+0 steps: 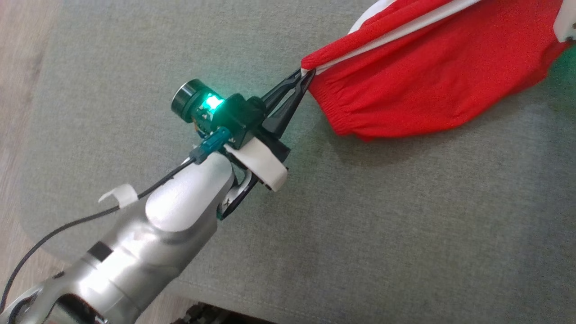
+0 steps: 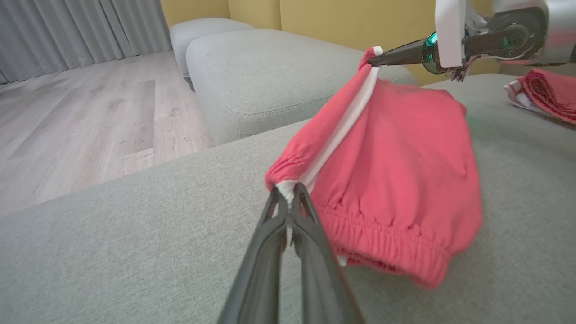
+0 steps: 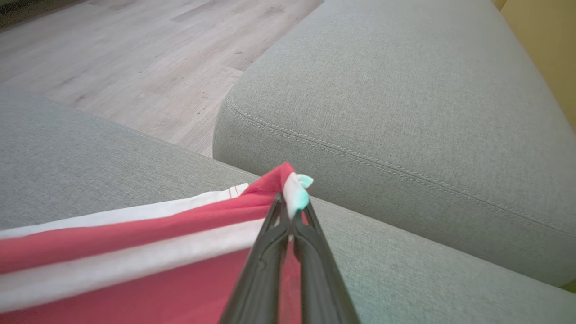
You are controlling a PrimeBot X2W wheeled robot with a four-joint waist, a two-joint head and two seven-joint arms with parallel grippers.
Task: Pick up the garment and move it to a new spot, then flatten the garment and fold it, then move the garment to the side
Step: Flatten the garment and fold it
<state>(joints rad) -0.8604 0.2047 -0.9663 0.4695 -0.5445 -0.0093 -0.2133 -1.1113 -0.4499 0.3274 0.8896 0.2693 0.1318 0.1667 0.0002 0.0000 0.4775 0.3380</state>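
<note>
The garment (image 1: 432, 76) is red with a white side stripe and a gathered elastic hem, and it hangs stretched between my two grippers just above the grey cushion (image 1: 360, 225). My left gripper (image 1: 306, 76) is shut on the garment's near corner by the stripe's end. In the left wrist view the left gripper (image 2: 288, 198) pinches that corner, the garment (image 2: 396, 171) sags to its right with its hem touching the cushion, and the right gripper (image 2: 375, 60) is shut on the far corner. The right wrist view has the right gripper (image 3: 290, 207) clamped on the garment (image 3: 135, 234).
Another red and white cloth (image 2: 549, 94) lies on the cushion at the far right. A second grey cushion (image 3: 382, 103) stands close beyond a narrow gap. Wooden floor (image 2: 90, 112) lies past the cushion's rounded left edge (image 1: 40, 148). A yellow wall (image 2: 337, 18) stands behind.
</note>
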